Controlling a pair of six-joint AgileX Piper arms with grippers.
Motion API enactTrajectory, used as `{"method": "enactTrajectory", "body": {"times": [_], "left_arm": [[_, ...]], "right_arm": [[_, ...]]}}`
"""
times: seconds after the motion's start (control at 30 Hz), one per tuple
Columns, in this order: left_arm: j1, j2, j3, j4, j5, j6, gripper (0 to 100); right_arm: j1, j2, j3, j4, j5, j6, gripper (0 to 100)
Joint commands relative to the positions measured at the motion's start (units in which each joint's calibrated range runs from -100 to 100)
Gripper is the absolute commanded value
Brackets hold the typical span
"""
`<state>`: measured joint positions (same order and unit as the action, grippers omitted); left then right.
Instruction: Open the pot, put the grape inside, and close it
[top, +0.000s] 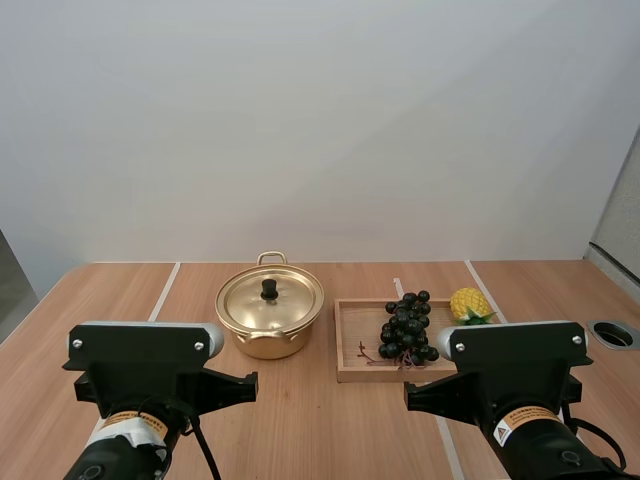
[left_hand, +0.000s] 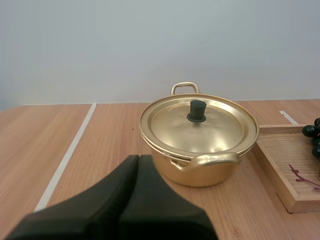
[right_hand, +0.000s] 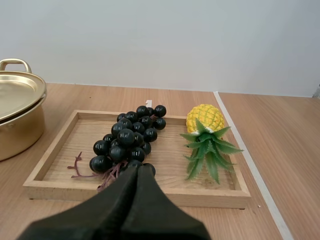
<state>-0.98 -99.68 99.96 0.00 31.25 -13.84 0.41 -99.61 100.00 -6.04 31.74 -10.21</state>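
A gold pot (top: 270, 318) (left_hand: 200, 145) stands on the table with its lid (top: 270, 300) (left_hand: 197, 122) on, a black knob (left_hand: 196, 110) at the centre. To its right a wooden tray (top: 350, 345) (right_hand: 60, 145) holds a bunch of dark grapes (top: 407, 325) (right_hand: 129, 140). My left gripper (left_hand: 138, 159) is shut on nothing, its fingers together as one dark wedge, short of the pot's near handle. My right gripper (right_hand: 138, 169) is likewise shut, its tip at the tray's near side, just before the grapes.
A small yellow pineapple (top: 470, 304) (right_hand: 206, 131) lies at the tray's right side beside the grapes. White tape lines (top: 165, 290) run across the wooden table. A round hole (top: 614, 334) sits at the table's right edge.
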Motion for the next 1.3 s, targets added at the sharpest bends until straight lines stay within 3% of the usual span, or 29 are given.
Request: {"method": "enactTrajectory", "body": {"times": [0.0, 0.43, 0.53, 0.8, 1.03, 1.27], "left_arm": [[-0.16, -0.32, 0.04, -1.07, -1.98, 0.14, 0], [-0.16, -0.32, 0.04, -0.35, -1.99, 0.14, 0], [-0.16, -0.32, 0.04, 1.59, -3.73, 0.14, 0], [-0.16, -0.32, -16.90, 4.36, -3.90, 0.14, 0], [-0.16, -0.32, -33.14, 5.16, -3.90, 0.14, 0], [-0.16, -0.32, -44.52, 5.16, -3.27, 0.14, 0]], "right_arm": [[-0.18, -0.39, 0.00, 0.11, -0.19, 0.23, 0], [-0.18, -0.39, 0.00, 0.87, -0.36, 0.23, 0], [-0.18, -0.39, 0.00, -0.39, -4.88, 0.23, 0], [-0.18, -0.39, -21.50, 8.04, -4.32, 0.23, 0], [-0.18, -0.39, -38.41, 8.29, -4.60, 0.23, 0], [-0.18, -0.39, -45.95, 7.89, -4.01, 0.23, 0]]}}
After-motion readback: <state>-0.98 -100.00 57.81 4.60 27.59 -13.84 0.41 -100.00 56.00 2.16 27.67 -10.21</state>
